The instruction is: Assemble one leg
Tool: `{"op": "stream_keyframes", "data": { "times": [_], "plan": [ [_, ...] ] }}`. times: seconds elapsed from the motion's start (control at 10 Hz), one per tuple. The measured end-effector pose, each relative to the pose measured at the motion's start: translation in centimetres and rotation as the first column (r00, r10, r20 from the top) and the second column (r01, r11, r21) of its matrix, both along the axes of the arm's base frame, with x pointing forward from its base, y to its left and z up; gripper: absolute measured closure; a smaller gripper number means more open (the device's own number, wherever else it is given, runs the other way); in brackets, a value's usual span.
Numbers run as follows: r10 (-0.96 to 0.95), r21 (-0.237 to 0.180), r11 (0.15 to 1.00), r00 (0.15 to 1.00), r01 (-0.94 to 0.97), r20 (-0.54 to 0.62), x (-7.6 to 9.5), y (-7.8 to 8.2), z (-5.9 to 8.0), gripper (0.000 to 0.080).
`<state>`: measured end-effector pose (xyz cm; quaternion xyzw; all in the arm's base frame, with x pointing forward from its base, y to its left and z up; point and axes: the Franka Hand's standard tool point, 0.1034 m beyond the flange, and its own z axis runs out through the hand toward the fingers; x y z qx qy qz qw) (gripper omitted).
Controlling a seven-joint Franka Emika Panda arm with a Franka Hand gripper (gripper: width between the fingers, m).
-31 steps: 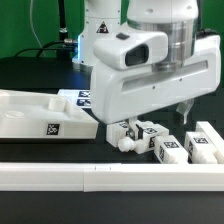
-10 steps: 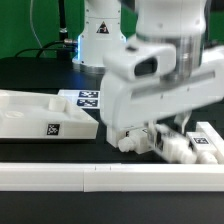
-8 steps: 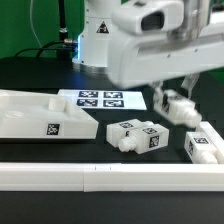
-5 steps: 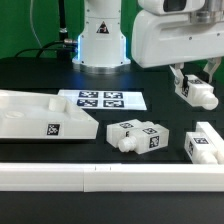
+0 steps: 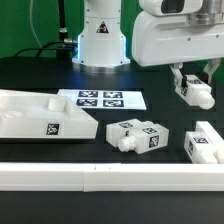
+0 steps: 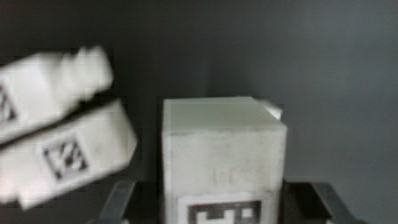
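My gripper (image 5: 193,84) hangs at the exterior view's upper right, shut on one white leg (image 5: 196,94) and holding it well above the table. In the wrist view this leg (image 6: 228,145) fills the centre, with its tag near the fingers (image 6: 125,198), which press on both its sides. Two more legs (image 5: 135,136) lie side by side on the black table below and to the left of the gripper; they also show in the wrist view (image 6: 63,120). Another leg (image 5: 204,146) lies at the right edge.
A large flat white panel (image 5: 35,112) lies at the exterior view's left. The marker board (image 5: 104,99) lies behind the loose legs. A long white rail (image 5: 100,176) runs along the front. The robot base (image 5: 100,40) stands at the back.
The gripper has risen from the row of legs on the table and moved to the exterior view's right, carrying one leg. It is still moving.
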<state>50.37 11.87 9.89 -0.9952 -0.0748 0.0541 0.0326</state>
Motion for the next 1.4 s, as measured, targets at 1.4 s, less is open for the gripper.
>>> {"op": "stream_keyframes", "data": {
  "times": [1.4],
  "plan": [
    [-0.072,-0.02,0.997,0.997,0.072,-0.024,-12.6,1.4,-7.6,0.0519]
  ]
}}
